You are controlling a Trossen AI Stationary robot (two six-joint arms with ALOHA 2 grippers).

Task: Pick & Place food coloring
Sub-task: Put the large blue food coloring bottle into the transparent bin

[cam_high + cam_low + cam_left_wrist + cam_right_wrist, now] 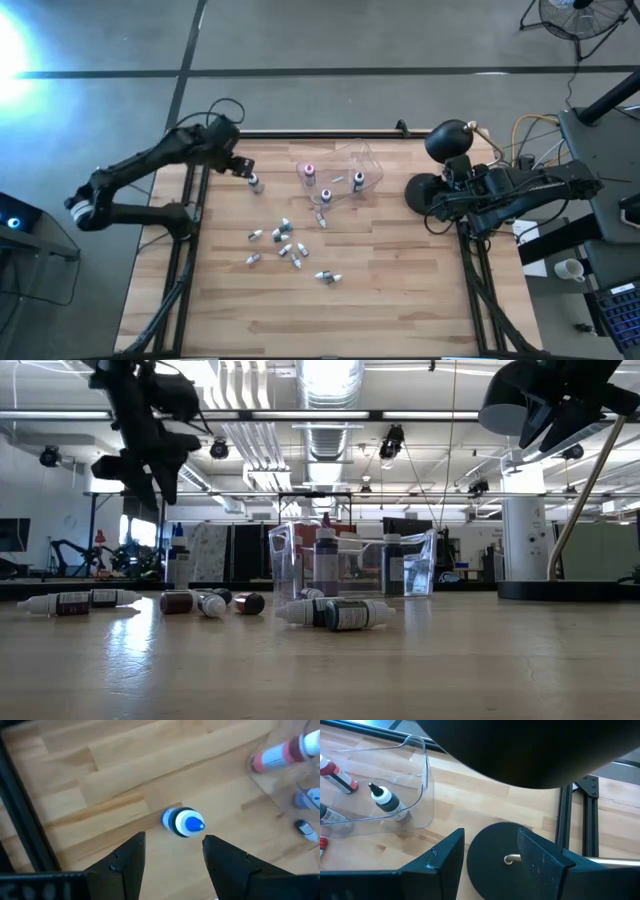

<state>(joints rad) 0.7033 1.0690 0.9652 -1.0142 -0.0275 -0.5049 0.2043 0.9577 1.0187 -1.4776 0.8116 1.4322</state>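
Note:
Several food coloring bottles (285, 240) lie on their sides on the wooden table's middle. One blue-capped bottle (184, 822) stands upright on its base near the far left, the lone upright bottle (254, 183) outside the tub. My left gripper (174, 840) hangs open above it, slanting down, with nothing between its fingers. A clear plastic tub (352, 168) at the far middle holds a few more bottles, among them a dark white-capped one (387, 800). My right gripper (490, 837) waits open over a black round base at the right.
A black round lamp base (425, 192) with a dark lamp head (450, 140) stands at the table's right edge, under my right arm. The near half of the table (330, 320) is bare wood. Black frame rails (185, 260) run along both sides.

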